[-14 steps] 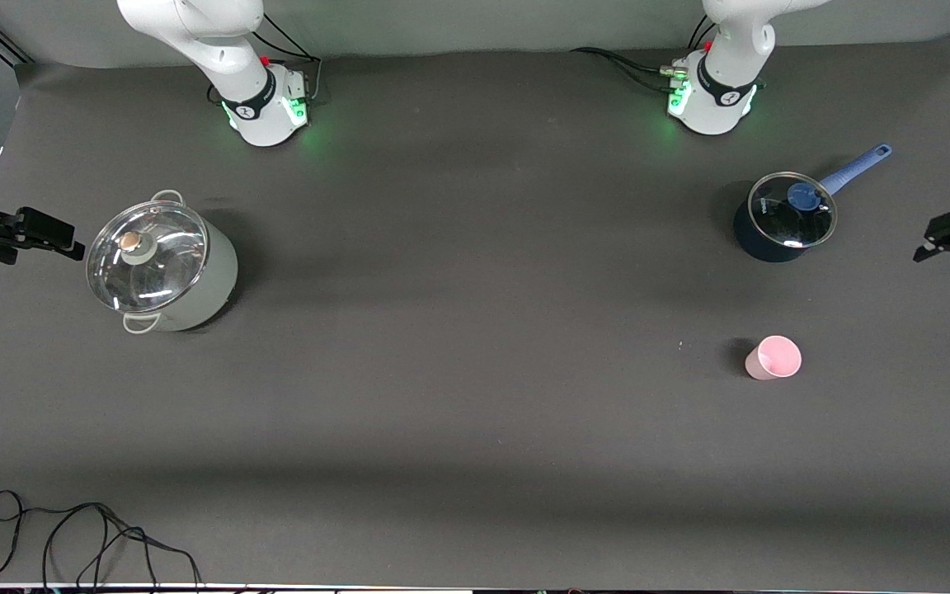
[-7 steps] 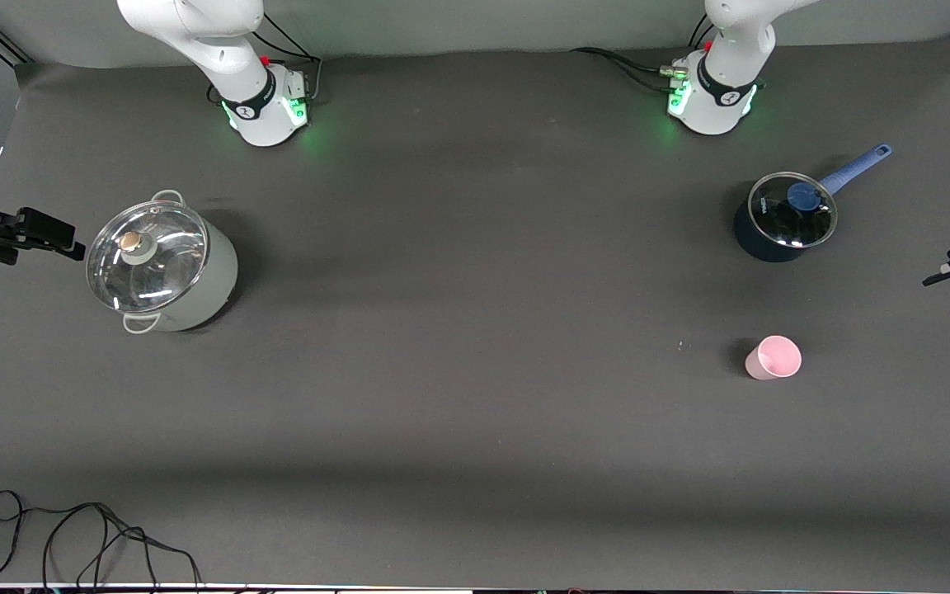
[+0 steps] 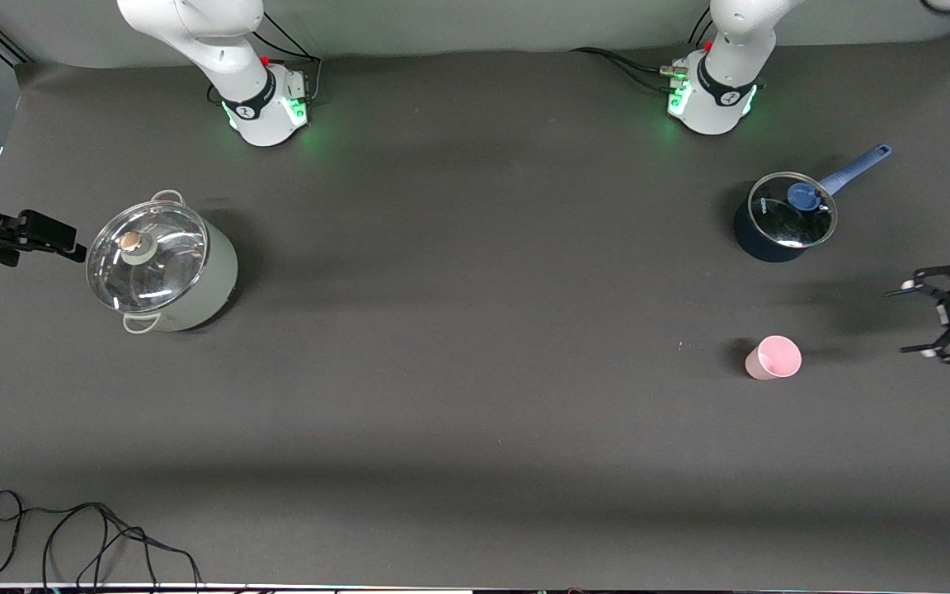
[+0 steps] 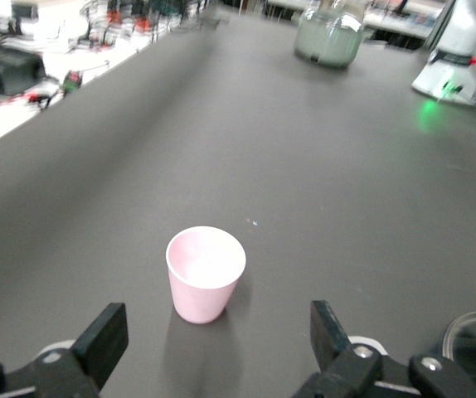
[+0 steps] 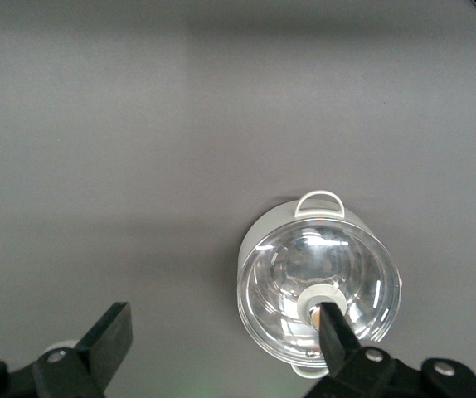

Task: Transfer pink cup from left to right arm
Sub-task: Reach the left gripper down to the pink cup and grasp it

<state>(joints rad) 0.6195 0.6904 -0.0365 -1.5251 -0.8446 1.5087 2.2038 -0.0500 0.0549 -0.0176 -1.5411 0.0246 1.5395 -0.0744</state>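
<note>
Now my left gripper (image 3: 917, 318) is coming down, still well above the table, at my left arm's end, fingers spread wide and turned toward the small pale-pink plastic cup (image 3: 773, 357), so it can take the cup from the side. The cup stands upright and untouched, nearer to the front camera than the dark blue lidded saucepan (image 3: 782, 217). My right gripper (image 3: 50, 238) waits, also wide and empty, beside the pale green glass-lidded pot (image 3: 160, 262), ready to receive. No writing can be read.

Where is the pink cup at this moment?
The pink cup stands upright on the table toward the left arm's end, nearer the front camera than the lidded blue saucepan. The open left gripper is coming down toward it, not touching.
</note>
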